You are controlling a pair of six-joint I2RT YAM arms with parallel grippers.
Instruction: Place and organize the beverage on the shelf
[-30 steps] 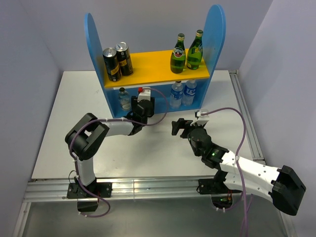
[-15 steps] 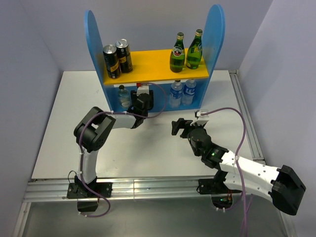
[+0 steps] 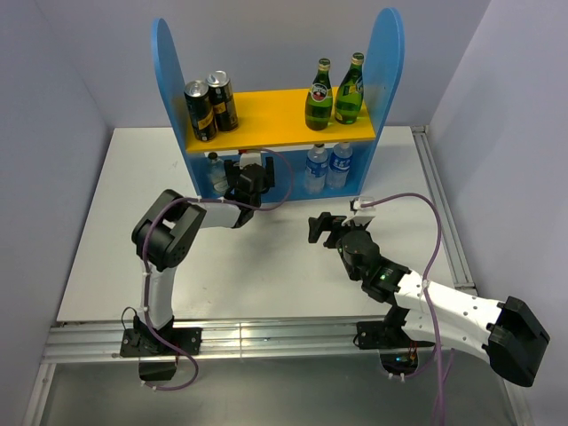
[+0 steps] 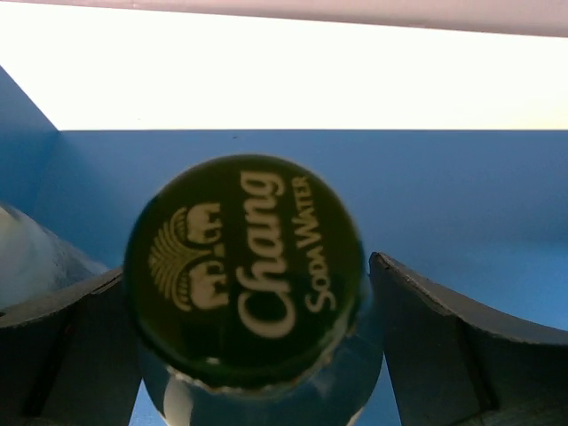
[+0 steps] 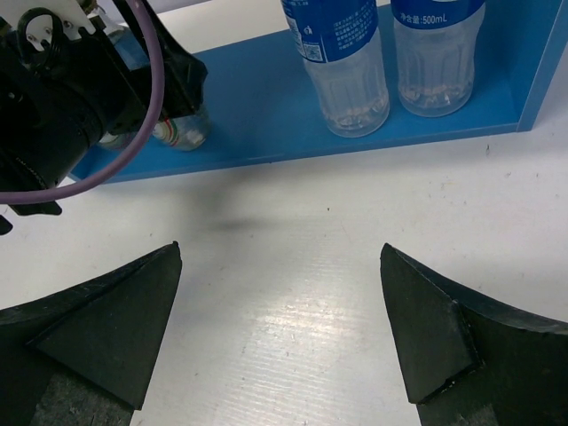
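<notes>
The blue shelf (image 3: 389, 62) stands at the back of the table. Its orange-yellow upper board (image 3: 271, 115) carries two dark green bottles (image 3: 335, 93). Two blue-labelled water bottles (image 3: 328, 167) (image 5: 342, 71) stand on the lower level at the right. My left gripper (image 3: 247, 171) reaches into the lower level and is open. A squat clear bottle with a dark "Chang Soda Water" cap (image 4: 244, 266) stands upright between its fingers (image 4: 426, 337). Another squat bottle (image 3: 216, 174) stands just left of it. My right gripper (image 3: 321, 226) (image 5: 280, 251) hovers open over bare table in front of the shelf.
Two black-and-gold cans (image 3: 211, 106) stand at the left end of the upper board. The shelf's tall blue side panels (image 3: 167, 71) flank both levels. The white tabletop (image 3: 115, 222) spreads in front, with a metal rail (image 3: 444, 213) along its right edge.
My left gripper pushed further into the lower level with the squat bottle, then its jaws opened and let go of it. The right arm has stayed still.
</notes>
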